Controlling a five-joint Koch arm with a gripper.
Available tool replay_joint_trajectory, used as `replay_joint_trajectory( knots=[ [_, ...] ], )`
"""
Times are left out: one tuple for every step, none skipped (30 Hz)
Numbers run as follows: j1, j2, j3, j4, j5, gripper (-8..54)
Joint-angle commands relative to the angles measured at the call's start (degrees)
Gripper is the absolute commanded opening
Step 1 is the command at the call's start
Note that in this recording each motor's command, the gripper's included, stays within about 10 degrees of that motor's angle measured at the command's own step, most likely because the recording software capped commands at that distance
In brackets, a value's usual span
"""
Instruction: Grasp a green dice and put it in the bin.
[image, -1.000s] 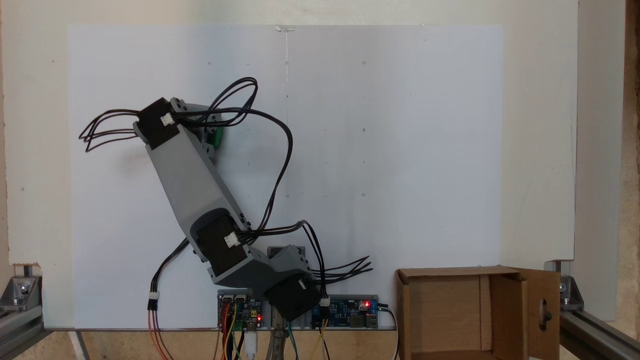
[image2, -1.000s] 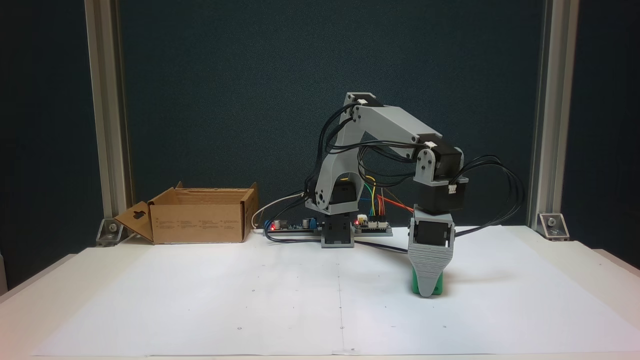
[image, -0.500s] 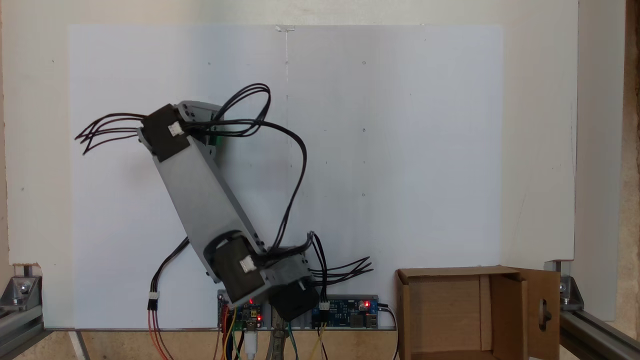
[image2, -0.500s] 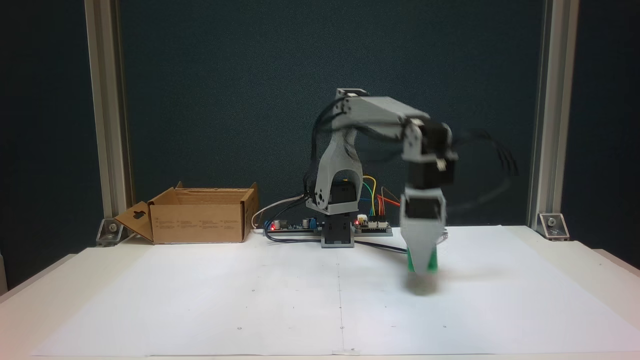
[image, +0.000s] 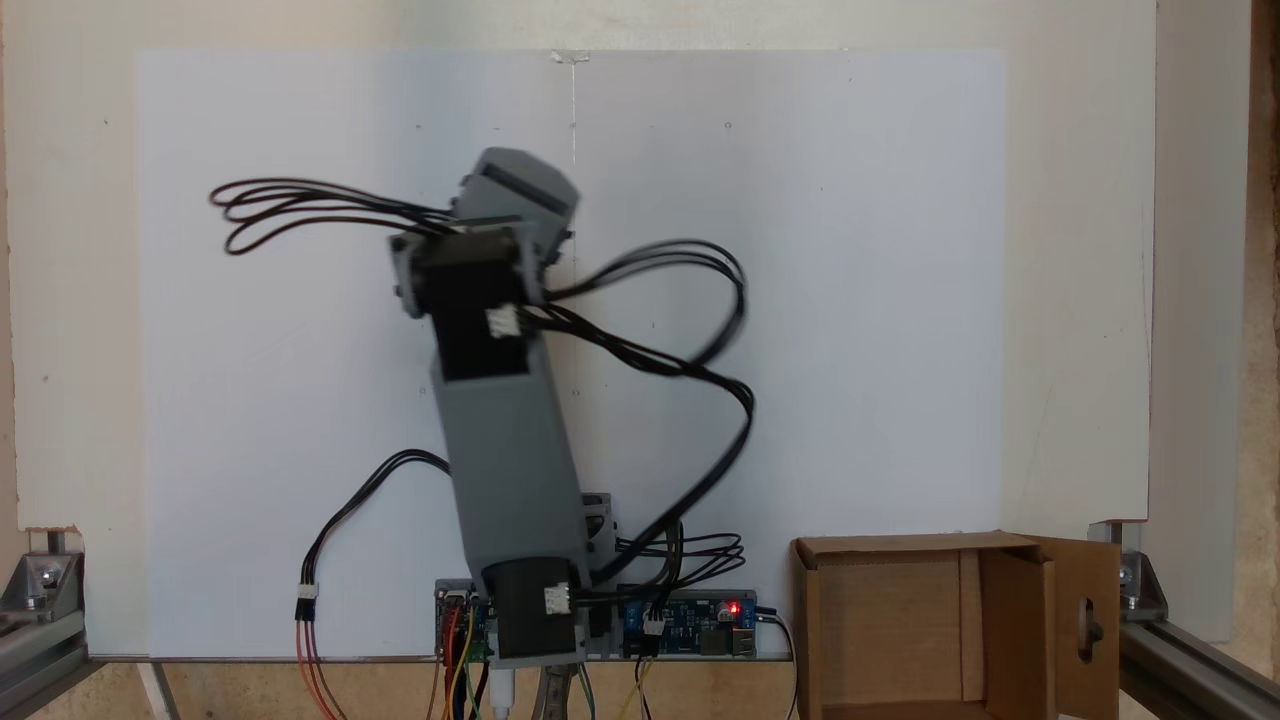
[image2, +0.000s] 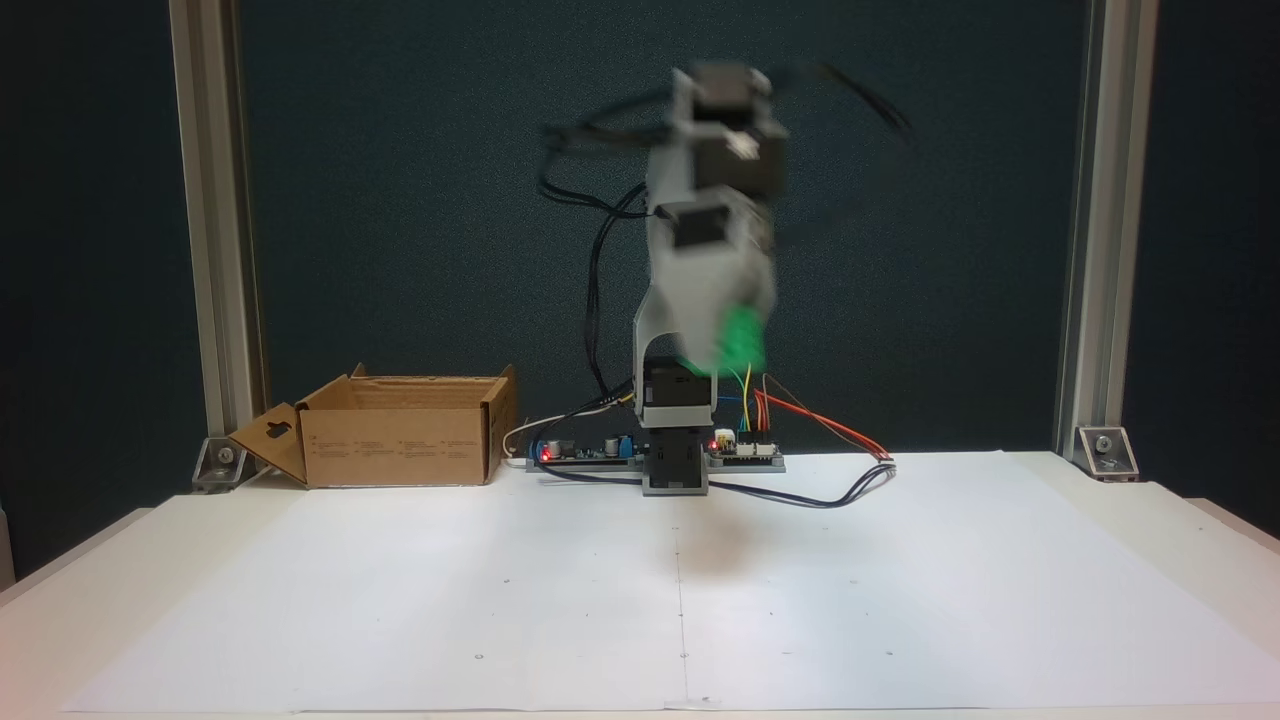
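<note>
Gripper (image2: 735, 350) clamped on green dice (image2: 742, 340), high above white paper (image2: 400, 580), motion-blurred. Bin (image2: 400, 430) at 9 o'clock. Risk: fast swing slings dice loose short of bin.

Arm (image2: 705, 260) raised high, blurred
</note>
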Motion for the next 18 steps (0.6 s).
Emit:
replay_joint_trajectory(
  knots=[
    [5.8, 1.9, -3.4, 5.0, -9.6, 12.1],
    [7.6, 2.4, -3.4, 5.1, -11.7, 12.1],
    [11.7, 3.7, -3.4, 5.6, -14.0, 12.1],
    [14.7, 4.0, -3.4, 6.0, -15.7, 12.1],
    [18.3, 4.0, -3.4, 6.2, -17.5, 12.1],
    [21.6, 4.3, -3.4, 6.8, -19.3, 12.1],
    [27.0, 4.9, -3.4, 7.1, -22.0, 12.1],
    [30.1, 5.3, -3.4, 7.3, -23.5, 12.1],
    [33.4, 5.4, -3.4, 7.3, -25.2, 12.1],
    [37.0, 5.4, -3.4, 7.2, -26.9, 12.1],
    [40.9, 5.4, -3.4, 7.2, -28.4, 12.1],
    [44.6, 5.4, -3.4, 7.1, -29.9, 12.1],
    [48.6, 5.4, -3.4, 6.9, -31.5, 12.1],
    [52.0, 5.4, -3.4, 6.8, -33.1, 12.1],
    [55.4, 5.4, -3.4, 6.6, -34.8, 12.1],
    [58.7, 5.4, -3.4, 6.2, -36.6, 12.1],
    [62.1, 5.4, -3.4, 6.0, -38.4, 12.1],
    [65.7, 5.4, -3.4, 6.0, -40.1, 12.1]
  ],
)
